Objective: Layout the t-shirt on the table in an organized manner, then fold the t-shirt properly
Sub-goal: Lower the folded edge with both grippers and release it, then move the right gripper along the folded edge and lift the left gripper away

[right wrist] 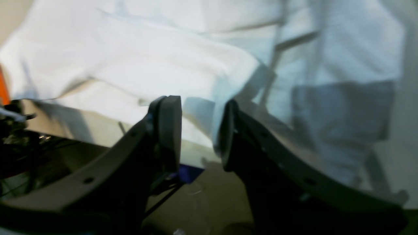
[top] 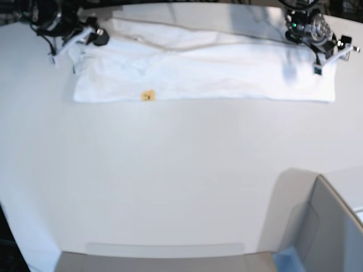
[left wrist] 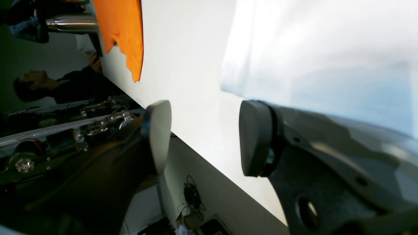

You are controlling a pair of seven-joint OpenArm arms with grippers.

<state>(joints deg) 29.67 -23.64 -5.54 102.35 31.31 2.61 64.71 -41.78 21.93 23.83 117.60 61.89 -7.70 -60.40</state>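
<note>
T-shirt (top: 204, 73) folded into a strip; small print visible; right tool (right wrist: 199, 130) blurred.

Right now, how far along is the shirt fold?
Done: the t-shirt lies as a long flat band along the table's far edge, apparently folded lengthwise once.

In hand: nothing firmly. The left hand is open beside the band's end, holding nothing. The right hand has its jaws parted with a cloth edge between them; a grip isn't clear.

Left: the crosswise folds into a compact stack.
</note>
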